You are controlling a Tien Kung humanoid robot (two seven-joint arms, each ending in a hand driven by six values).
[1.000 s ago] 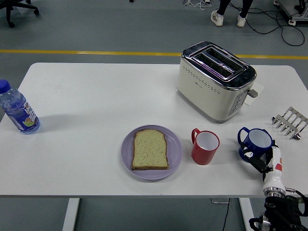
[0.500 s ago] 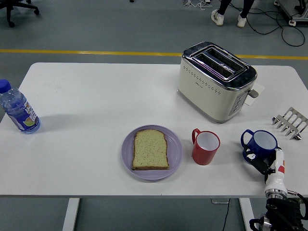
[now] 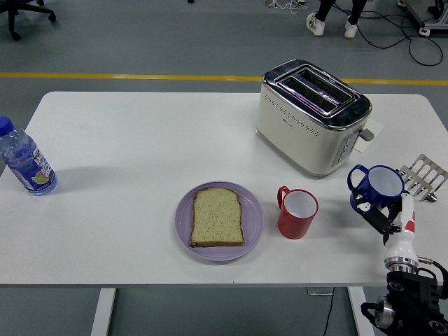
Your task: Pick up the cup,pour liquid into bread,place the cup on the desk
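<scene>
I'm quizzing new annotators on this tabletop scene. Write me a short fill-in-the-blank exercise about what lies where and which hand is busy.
1. The right hand grips the ____ cup.
2. The slice of bread lies on a ____ plate.
3. Between the plate and the blue cup stands a ____ cup.
4. The water bottle stands near the table's ____ edge.

Missing words: blue; purple; red; left
</scene>
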